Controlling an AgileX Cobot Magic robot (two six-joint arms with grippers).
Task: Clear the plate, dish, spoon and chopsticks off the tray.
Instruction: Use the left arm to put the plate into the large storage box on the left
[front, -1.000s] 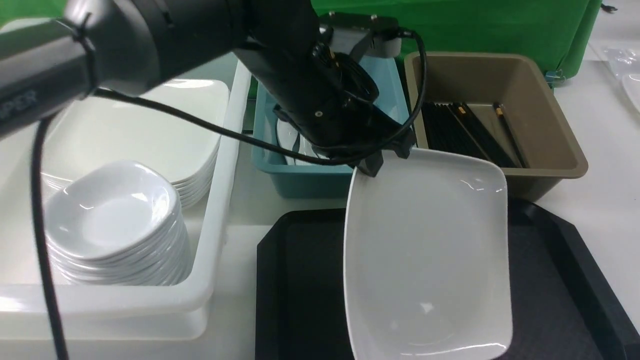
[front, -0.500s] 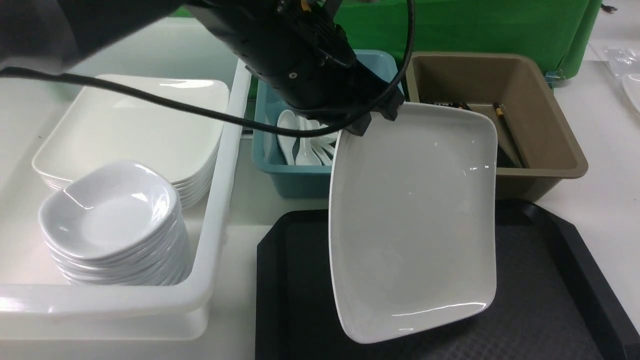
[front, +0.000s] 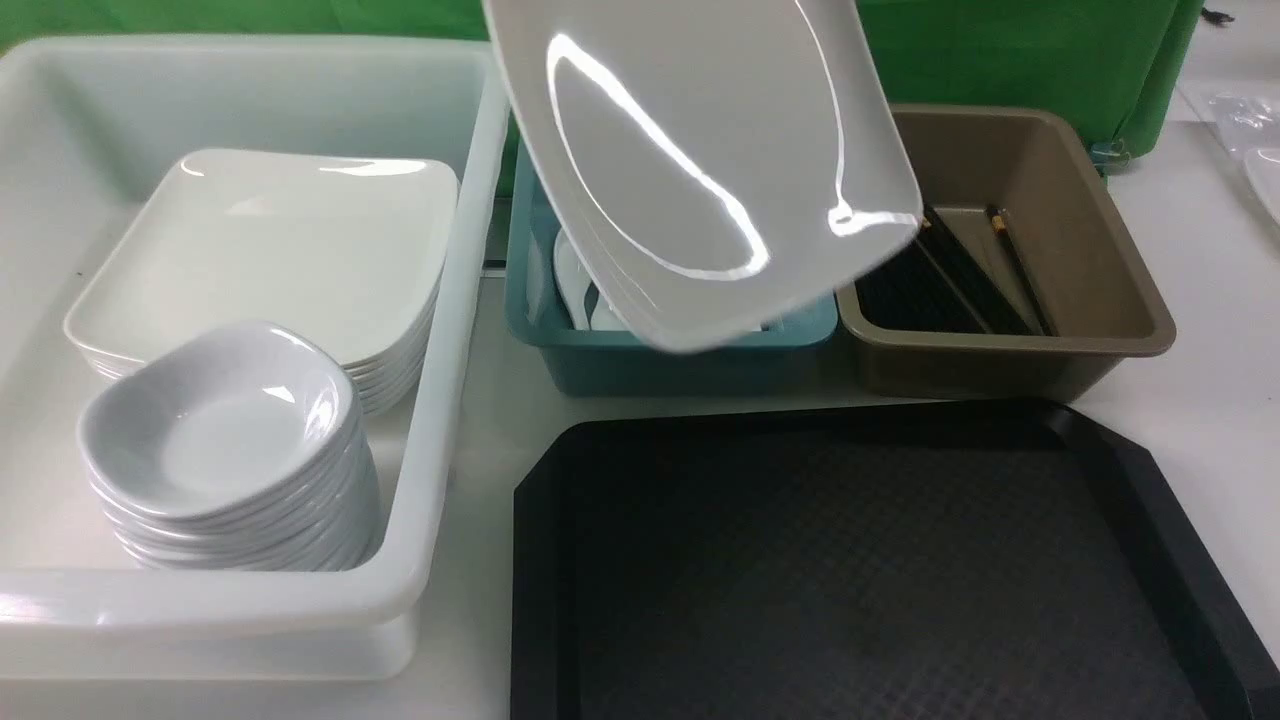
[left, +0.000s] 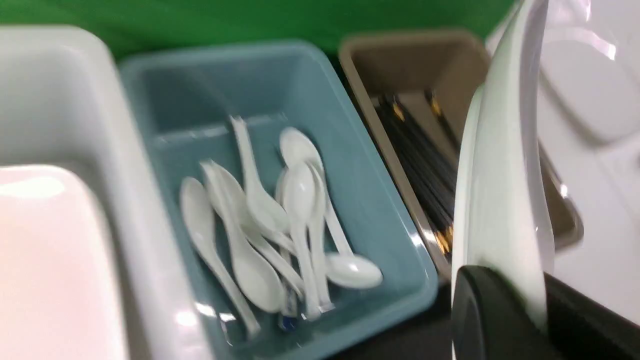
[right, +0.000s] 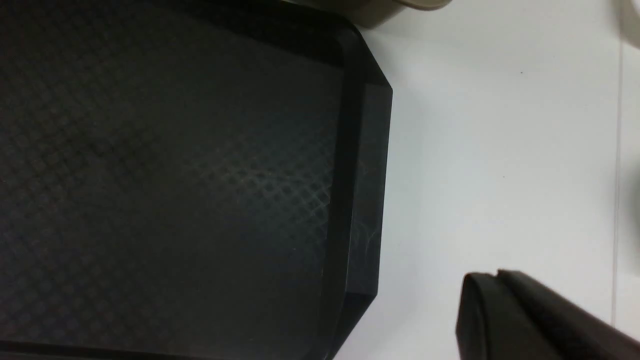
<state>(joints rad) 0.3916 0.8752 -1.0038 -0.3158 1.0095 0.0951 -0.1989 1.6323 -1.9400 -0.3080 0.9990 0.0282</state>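
The plate (front: 700, 160) hangs in the air on the far side of the tray (front: 540, 560), over the teal bin (front: 690, 360) of spoons (left: 295, 200) and the left edge of the brown bin (front: 1100, 300) of chopsticks (front: 960, 270). It is tilted steeply, with its glossy face towards the near side. The tray floor is bare. In the left wrist view the left gripper (left: 530, 320) is clamped on the plate's rim, one black finger against each face. The right gripper (right: 497, 280) hovers over the white table just right of the tray, its jaws pressed together and holding nothing. The plate looks stiff, smooth and breakable. Because it is held by one edge only, its whole width hangs out from the grip, so it could pivot or slide between the fingers. The raised lip is the only real hold, best taken as deep as the lip allows. The likely place for it is the stack of plates (front: 270, 250) in the white tub (front: 440, 420) on the left. It should be levelled before it is let down there, clear of the tub wall.
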